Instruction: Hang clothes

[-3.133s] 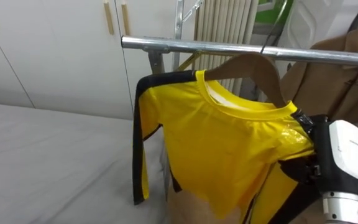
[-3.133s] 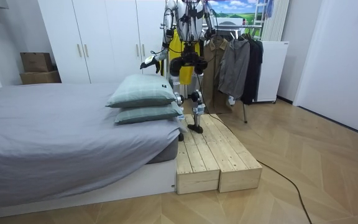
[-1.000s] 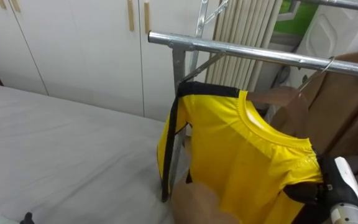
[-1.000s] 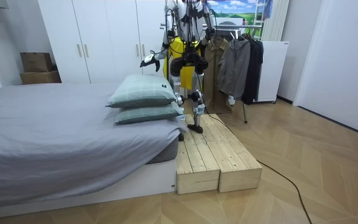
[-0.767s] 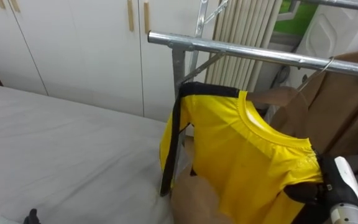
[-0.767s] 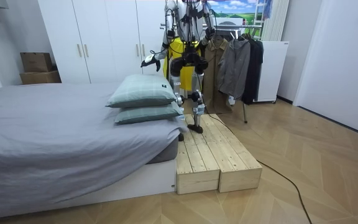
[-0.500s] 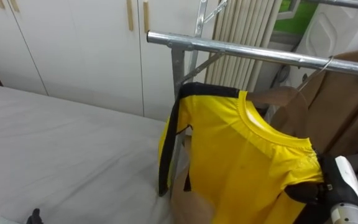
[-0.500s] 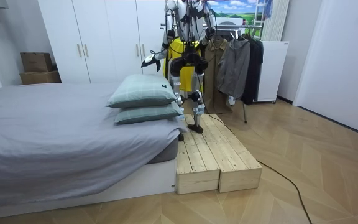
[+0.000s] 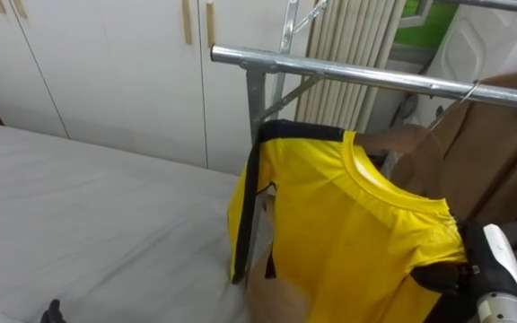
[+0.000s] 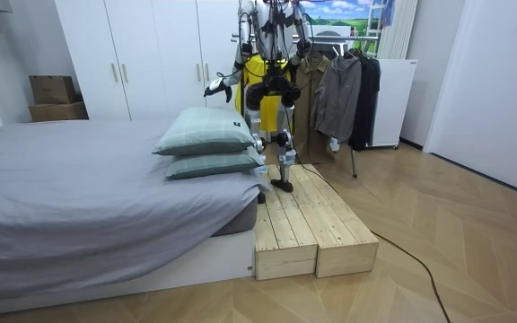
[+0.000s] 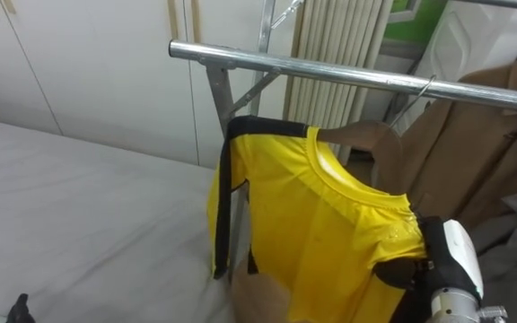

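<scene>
From my station I see the robot standing on the wooden platform (image 10: 312, 224) between the bed (image 9: 88, 215) and the clothes rack, facing the metal rail (image 9: 330, 70). The yellow shirt (image 9: 348, 224), trimmed in black, sits on a wooden hanger (image 9: 407, 139) whose hook reaches up to the rail, just beside a brown coat (image 9: 501, 144) hanging further along. The right robot hand (image 9: 447, 272) is at the shirt's far shoulder, tucked against the cloth; its fingers are hidden there, so I cannot tell whether it grips the shirt or not. The left robot hand (image 10: 214, 88) is held out over the bed, above the two stacked pillows (image 10: 206, 132), well apart from the shirt; I cannot make out how its fingers are set. White wardrobe doors (image 9: 106, 63) stand behind the bed.
</scene>
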### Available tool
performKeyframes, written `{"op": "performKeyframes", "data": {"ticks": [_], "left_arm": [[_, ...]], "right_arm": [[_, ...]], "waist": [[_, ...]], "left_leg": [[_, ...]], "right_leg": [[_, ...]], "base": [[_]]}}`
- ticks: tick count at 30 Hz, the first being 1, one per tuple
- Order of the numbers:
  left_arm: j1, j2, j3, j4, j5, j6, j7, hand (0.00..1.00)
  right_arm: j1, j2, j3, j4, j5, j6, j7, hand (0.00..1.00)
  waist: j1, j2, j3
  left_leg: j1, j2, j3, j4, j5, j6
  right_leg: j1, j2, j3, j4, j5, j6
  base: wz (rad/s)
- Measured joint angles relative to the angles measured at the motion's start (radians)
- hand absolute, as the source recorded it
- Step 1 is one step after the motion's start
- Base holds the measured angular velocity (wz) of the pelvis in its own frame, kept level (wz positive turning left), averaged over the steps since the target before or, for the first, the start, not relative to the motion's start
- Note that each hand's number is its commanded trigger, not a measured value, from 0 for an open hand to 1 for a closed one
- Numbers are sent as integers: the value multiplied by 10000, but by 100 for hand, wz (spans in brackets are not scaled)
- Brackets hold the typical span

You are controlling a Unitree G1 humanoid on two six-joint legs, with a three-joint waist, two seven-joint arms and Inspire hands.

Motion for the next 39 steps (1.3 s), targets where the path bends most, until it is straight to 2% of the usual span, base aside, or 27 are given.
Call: {"op": "performKeyframes", "data": {"ticks": [5,16,39], "left_arm": [[1,-14,0,4,0,-8,59,0],[-69,-18,-5,151,-59,-73,482,0],[-80,-18,-10,211,-110,-73,508,0]], "right_arm": [[0,0,-1,-63,-192,-3,-96,0],[0,0,-2,-126,-102,-26,-212,0],[0,1,3,-126,185,-26,-208,0]], "waist": [[3,65,-38],[-16,71,-30],[-37,39,-6]], "left_leg": [[27,2,-1,0,0,0],[147,4,43,-1,0,0],[149,16,13,-16,0,0]], "right_leg": [[31,3,5,4,0,0],[162,-2,24,-30,1,-2],[233,-18,22,-192,12,-18]], "base": [[0],[0],[0]]}}
